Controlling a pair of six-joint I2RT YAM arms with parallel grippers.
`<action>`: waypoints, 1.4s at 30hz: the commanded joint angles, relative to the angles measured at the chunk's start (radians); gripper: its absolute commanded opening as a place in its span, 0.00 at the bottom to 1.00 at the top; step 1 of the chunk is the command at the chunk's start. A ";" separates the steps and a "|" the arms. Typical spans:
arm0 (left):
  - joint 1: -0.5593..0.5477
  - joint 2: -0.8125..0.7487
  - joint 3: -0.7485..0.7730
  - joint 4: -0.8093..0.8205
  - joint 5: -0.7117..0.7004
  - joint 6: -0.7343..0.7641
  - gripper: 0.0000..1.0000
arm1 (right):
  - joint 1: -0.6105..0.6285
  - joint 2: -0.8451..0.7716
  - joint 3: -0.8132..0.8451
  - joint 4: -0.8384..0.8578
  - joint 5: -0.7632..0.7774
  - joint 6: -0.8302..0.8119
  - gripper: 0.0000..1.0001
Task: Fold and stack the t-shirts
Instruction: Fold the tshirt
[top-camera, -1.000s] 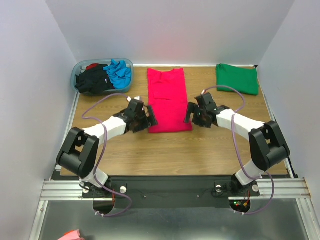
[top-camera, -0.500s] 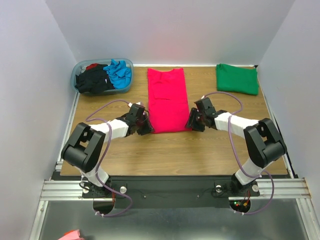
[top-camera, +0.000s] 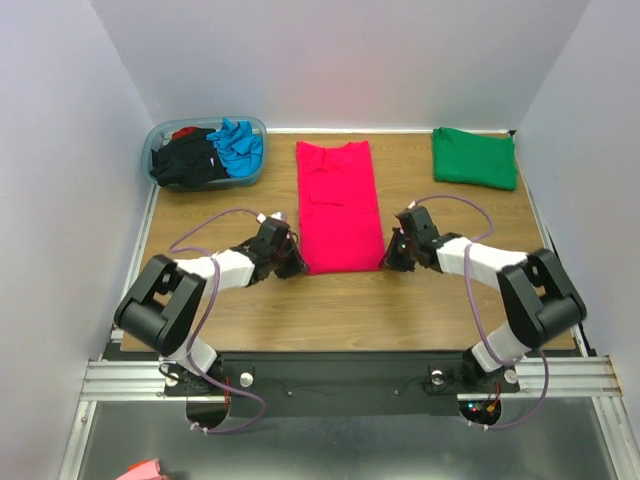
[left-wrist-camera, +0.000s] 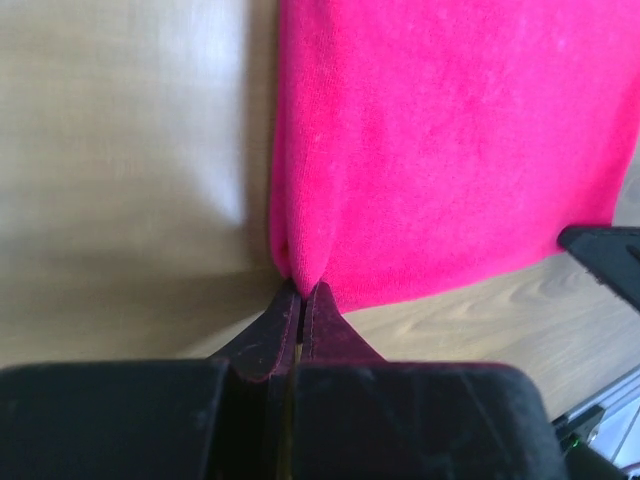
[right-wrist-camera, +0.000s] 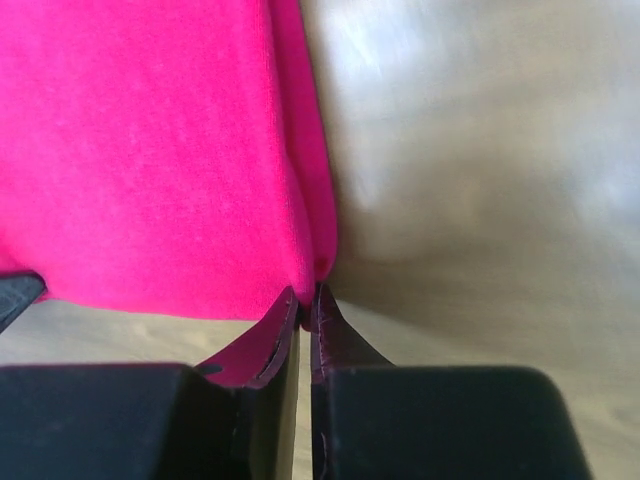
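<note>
Left gripper (left-wrist-camera: 300, 295), right gripper (right-wrist-camera: 305, 297) clamped on near corners of red shirt (top-camera: 340, 205); thin edge pinch may slip on lift, skewing fold.

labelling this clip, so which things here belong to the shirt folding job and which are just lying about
Job: magenta-red shirt, near corners pinched by left gripper and right gripper; green shirt; black shirt; turquoise shirt.
Lying about: plastic tub holding the last two; table.

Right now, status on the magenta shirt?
Left gripper shut on magenta shirt, near-left corner. Right gripper shut on near-right corner. Green shirt far right, out of the way.
</note>
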 joint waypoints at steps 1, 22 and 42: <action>-0.084 -0.151 -0.112 -0.043 -0.032 -0.018 0.00 | -0.003 -0.201 -0.123 -0.039 -0.035 -0.014 0.01; -0.394 -0.568 0.032 -0.360 -0.349 -0.123 0.00 | 0.000 -0.660 0.033 -0.370 -0.042 -0.030 0.00; 0.031 -0.207 0.369 -0.285 -0.130 0.119 0.00 | -0.023 -0.024 0.731 -0.332 0.219 -0.166 0.00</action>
